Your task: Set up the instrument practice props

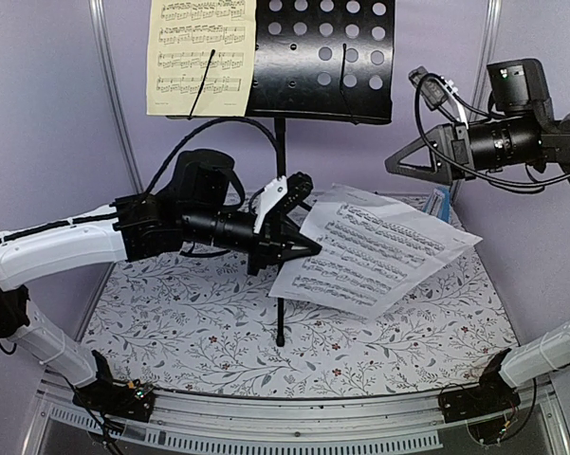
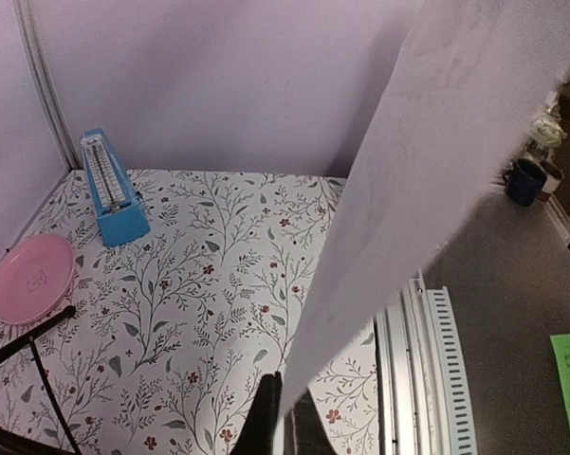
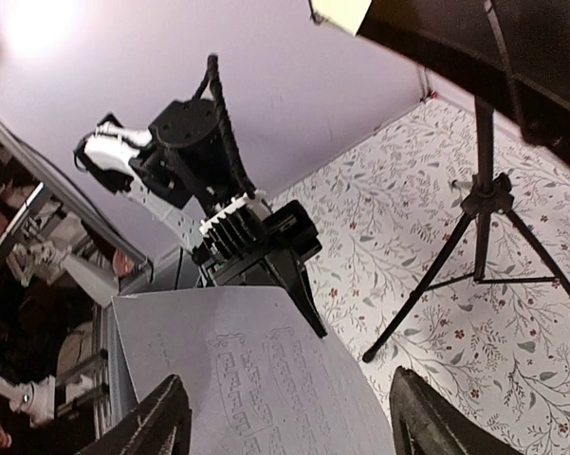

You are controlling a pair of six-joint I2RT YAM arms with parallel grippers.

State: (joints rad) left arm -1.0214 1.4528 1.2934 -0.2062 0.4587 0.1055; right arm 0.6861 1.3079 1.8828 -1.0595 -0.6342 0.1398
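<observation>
Table surface: a floral-patterned cloth (image 1: 199, 332) is covering it.

Left gripper (image 1: 310, 248): it is reaching in from the left above the cloth, and its fingers (image 2: 268, 417) are clamping tight on the near-left edge of the white sheet of music (image 1: 379, 251). The sheet is hanging in the air over the middle of the table, printed side up and sloping. It is touching nothing but this gripper.

Right gripper (image 1: 395, 164): it is hovering higher on the right, pointing left toward the stand. Its fingers (image 3: 161, 422) are standing wide apart and gripping nothing, and the white sheet is lying below them, clear of both.

Music stand (image 1: 322, 57): it is standing upright on its tripod behind the held sheet. The pale-yellow sheet (image 1: 197, 57) is resting on the left of its perforated desk, overhanging the left edge, with a black wire arm crossing it.

Metronome (image 2: 112, 190): it is standing upright near the back wall. A pink plate (image 2: 30, 278) is lying flat nearby, apart from it.
</observation>
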